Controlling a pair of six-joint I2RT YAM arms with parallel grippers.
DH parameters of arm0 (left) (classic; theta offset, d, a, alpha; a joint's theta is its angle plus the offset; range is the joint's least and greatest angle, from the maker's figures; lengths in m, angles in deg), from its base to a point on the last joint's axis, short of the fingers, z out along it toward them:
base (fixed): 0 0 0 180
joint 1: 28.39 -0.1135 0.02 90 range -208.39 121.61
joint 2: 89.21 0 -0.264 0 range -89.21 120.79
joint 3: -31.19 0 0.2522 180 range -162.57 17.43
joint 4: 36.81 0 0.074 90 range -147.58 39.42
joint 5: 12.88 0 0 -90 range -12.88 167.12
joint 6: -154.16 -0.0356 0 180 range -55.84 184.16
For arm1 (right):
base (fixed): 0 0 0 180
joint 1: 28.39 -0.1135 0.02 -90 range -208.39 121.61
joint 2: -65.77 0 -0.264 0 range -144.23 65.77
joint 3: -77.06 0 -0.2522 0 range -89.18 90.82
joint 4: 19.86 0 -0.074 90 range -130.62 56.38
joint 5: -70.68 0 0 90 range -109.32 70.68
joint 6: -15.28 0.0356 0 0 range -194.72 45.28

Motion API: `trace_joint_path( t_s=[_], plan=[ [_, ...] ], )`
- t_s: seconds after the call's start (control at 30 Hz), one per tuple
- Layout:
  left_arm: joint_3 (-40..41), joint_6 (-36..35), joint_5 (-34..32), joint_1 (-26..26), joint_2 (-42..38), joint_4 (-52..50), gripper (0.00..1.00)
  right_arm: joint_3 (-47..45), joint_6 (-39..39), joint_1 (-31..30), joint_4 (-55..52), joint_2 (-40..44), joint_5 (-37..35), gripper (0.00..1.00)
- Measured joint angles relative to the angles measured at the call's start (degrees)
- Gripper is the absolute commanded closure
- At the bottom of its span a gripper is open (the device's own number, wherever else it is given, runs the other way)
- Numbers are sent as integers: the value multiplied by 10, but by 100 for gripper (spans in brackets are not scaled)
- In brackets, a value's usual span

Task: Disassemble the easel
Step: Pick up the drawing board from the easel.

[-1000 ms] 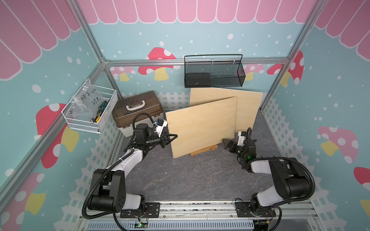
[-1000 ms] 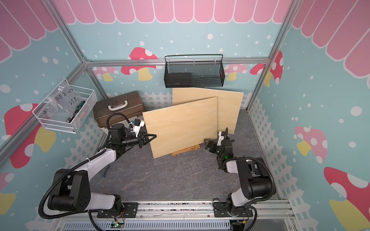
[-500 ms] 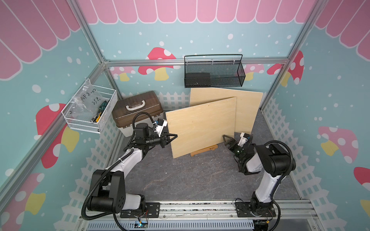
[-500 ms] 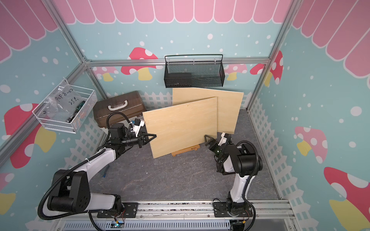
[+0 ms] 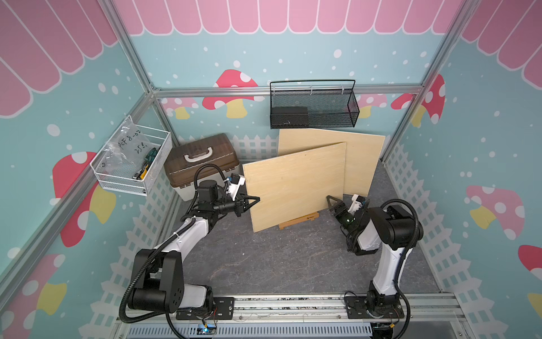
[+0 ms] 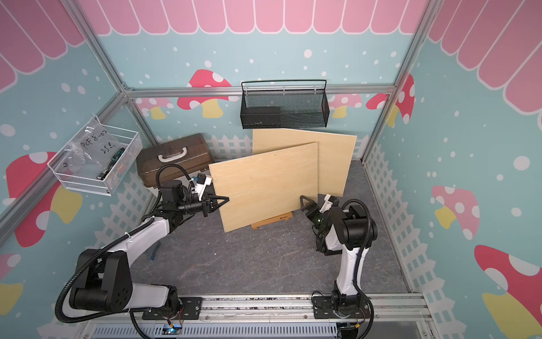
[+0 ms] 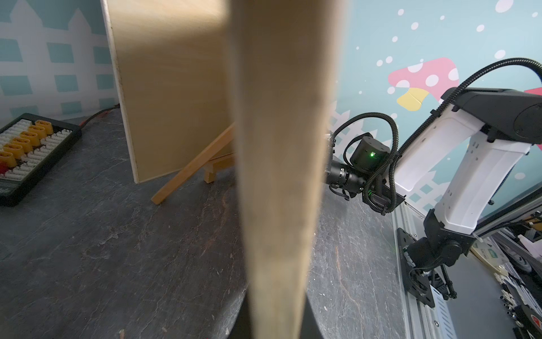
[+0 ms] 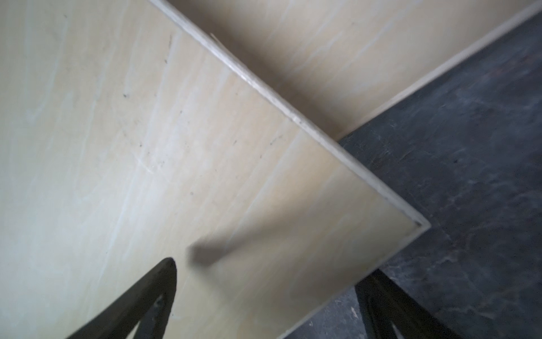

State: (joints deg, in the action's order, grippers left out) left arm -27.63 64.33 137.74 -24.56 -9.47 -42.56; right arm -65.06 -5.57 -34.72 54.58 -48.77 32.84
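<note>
My right arm has swung up and in over the last second. My right gripper [image 5: 333, 202] now sits at the lower right corner of the board [image 5: 296, 187], where a moment ago it hung a little off to that side. Its jaws are spread wide. The right wrist view shows the corner between them, with one finger [image 8: 146, 296] in front of the face and the other past the edge over the mat [image 5: 281, 264]. Neither finger presses the wood yet.

My left gripper [image 5: 250, 202] has not moved and stays pinched on the board's left edge, which runs as a blurred strip up the middle of the left wrist view. The board itself has not shifted either.

I judge that this puts me one squeeze away from a two-handed hold. After that the board can lift off, which I take to be the first step of taking the easel [image 5: 299, 220] apart.

The board is pale plywood, wide and thin, and it stands tilted mid-mat with its left lower corner lowest. The easel is small, and only its ledge shows under the board's bottom edge. The left wrist view catches a slanted back leg [image 7: 193, 167] behind. A second board [image 5: 365, 164] leans on the back wall just behind.
</note>
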Motion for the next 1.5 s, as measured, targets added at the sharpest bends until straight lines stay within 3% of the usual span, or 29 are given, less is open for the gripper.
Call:
trace_joint_path(
  t_s=[0.6,1.5],
  plan=[
    [-3,-4,0,-3,0,-7,100,29,76,0,9,-27,9,11],
    [0,4,-9,3,-42,-19,100,30,86,0,-137,102,-4,13]
  ],
)
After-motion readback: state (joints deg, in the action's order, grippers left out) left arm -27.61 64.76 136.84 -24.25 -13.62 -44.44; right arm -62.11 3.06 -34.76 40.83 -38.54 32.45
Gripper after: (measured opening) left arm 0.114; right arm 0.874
